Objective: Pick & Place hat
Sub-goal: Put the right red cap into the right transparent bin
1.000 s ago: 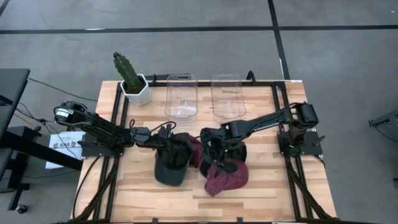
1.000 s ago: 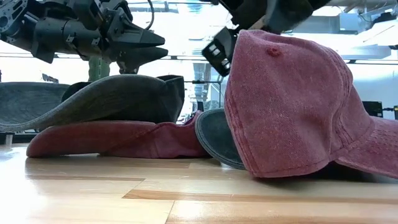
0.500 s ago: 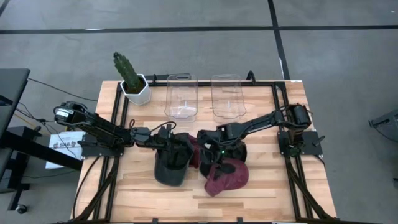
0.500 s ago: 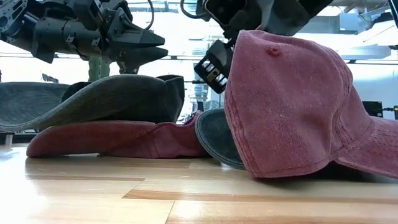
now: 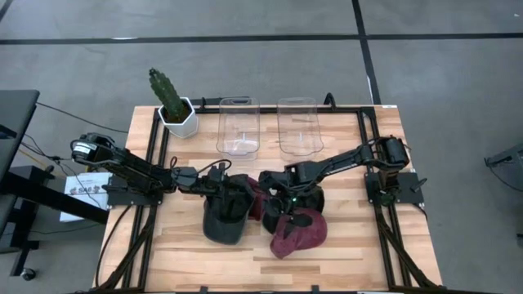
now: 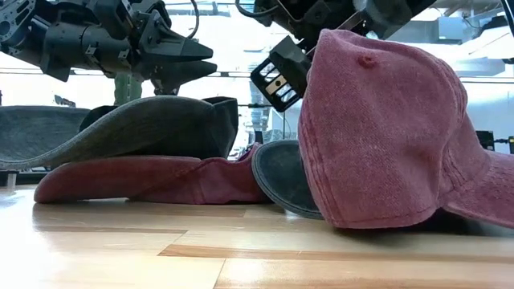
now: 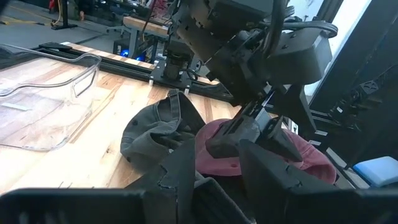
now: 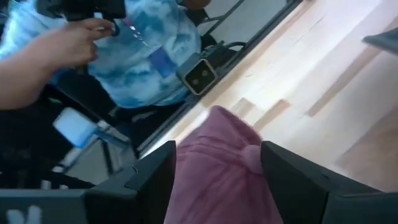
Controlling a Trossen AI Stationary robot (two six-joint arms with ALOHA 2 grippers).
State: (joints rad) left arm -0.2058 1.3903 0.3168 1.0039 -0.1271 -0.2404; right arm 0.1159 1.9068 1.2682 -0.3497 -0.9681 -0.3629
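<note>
A maroon cap (image 5: 298, 231) (image 6: 385, 136) lies near the table's middle, with its edge on a dark cap (image 5: 309, 198) (image 6: 277, 181). My right gripper (image 5: 286, 211) (image 8: 217, 149) is over it, with a finger on either side of the crown. To the left, a dark grey cap (image 5: 222, 216) (image 6: 136, 128) rests on a second maroon cap (image 6: 136, 181). My left gripper (image 5: 231, 186) (image 6: 201, 60) hovers open just above the grey cap, touching nothing. My right gripper has the maroon cap's crown (image 8: 214, 171), beside the top button (image 8: 252, 155), between its two fingers (image 8: 152, 180). It comes slanting down from the far right. The cap's lower edge (image 6: 377, 225) rests on the table and on the dark cap.
Two clear bins (image 5: 238, 126) (image 5: 297, 125) stand at the far side, and a potted cactus (image 5: 176, 110) at the far left corner. A person's hand and blue sleeve (image 8: 93, 37) show beyond the near edge. Bare wood lies along the near edge.
My right gripper has moved slightly toward the near edge, over the maroon cap. The cap's crown has shifted a little toward the table's right and tipped, while its lower edge has stayed down. My left arm has kept still.
</note>
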